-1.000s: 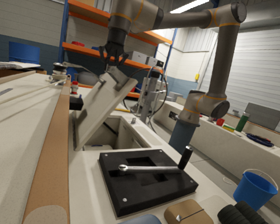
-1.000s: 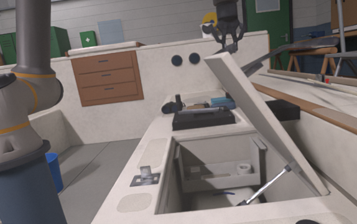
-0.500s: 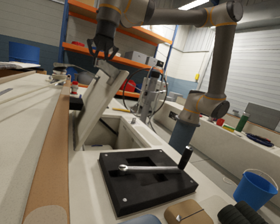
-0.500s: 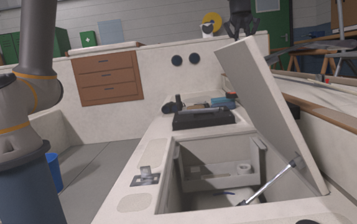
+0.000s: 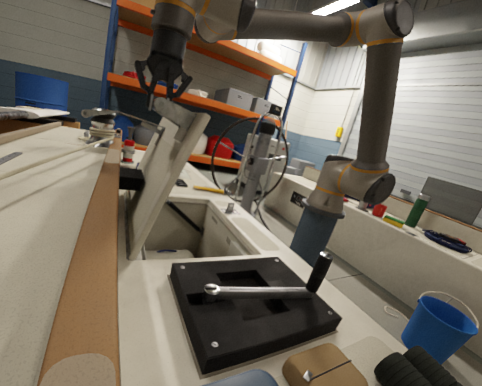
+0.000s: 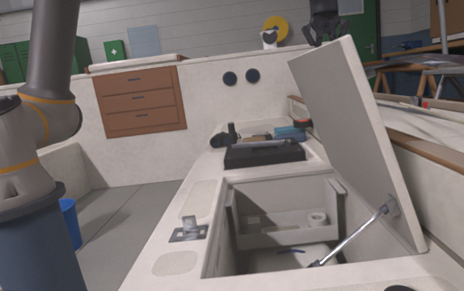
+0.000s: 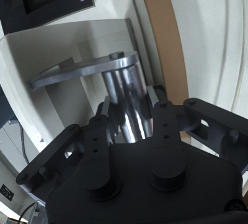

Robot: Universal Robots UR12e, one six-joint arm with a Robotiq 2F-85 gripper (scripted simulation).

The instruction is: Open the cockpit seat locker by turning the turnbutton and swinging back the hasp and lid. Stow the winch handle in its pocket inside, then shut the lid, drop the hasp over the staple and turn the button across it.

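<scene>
The lid's metal pull handle [image 7: 127, 100], a shiny cylindrical knob on a flat steel plate, is clamped in my closed gripper [image 7: 130, 112] at the top edge of the locker lid [image 5: 161, 170]. The lid [image 6: 353, 137] stands swung well back, leaning over the locker opening, held by a thin gas strut [image 6: 349, 238]. Below it the locker [image 6: 284, 230] is open, with a white pocket tray [image 6: 288, 230] inside. The winch handle [image 5: 269, 285] lies in a black foam tray [image 5: 249, 310] on the seat in front of the opening. The staple plate [image 6: 188, 228] sits on the seat edge.
The robot's own arm and blue base [image 5: 314, 235] stand in the cockpit well beside the locker. A wooden-capped coaming [image 5: 91, 240] runs behind the lid. A blue bucket [image 5: 439, 325], a tan pad [image 5: 324, 367] and black rollers [image 5: 414, 370] lie near the tray.
</scene>
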